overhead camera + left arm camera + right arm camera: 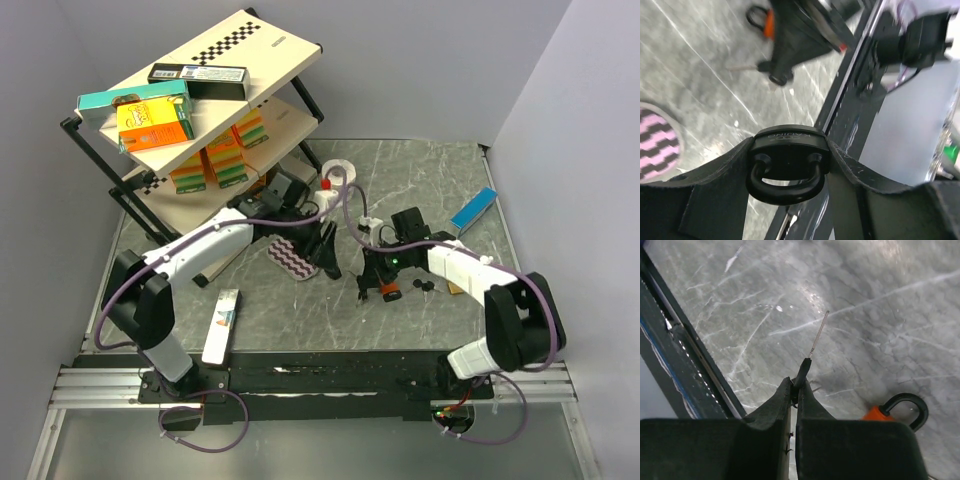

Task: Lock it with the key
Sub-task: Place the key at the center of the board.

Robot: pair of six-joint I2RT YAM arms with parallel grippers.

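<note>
Left gripper (790, 150) clamps our padlock (787, 167); right gripper (795, 386) pinches the key (812, 347), padlock at its 10 o'clock from above.

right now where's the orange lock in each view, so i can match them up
top external: orange lock just right of centre.
left wrist: top left, blurred, above the held black lock.
right wrist: bottom right, body partly hidden behind a finger, shackle showing.
shared landmark: the right gripper pinching the key; the orange lock lies beside it in all three.
</note>
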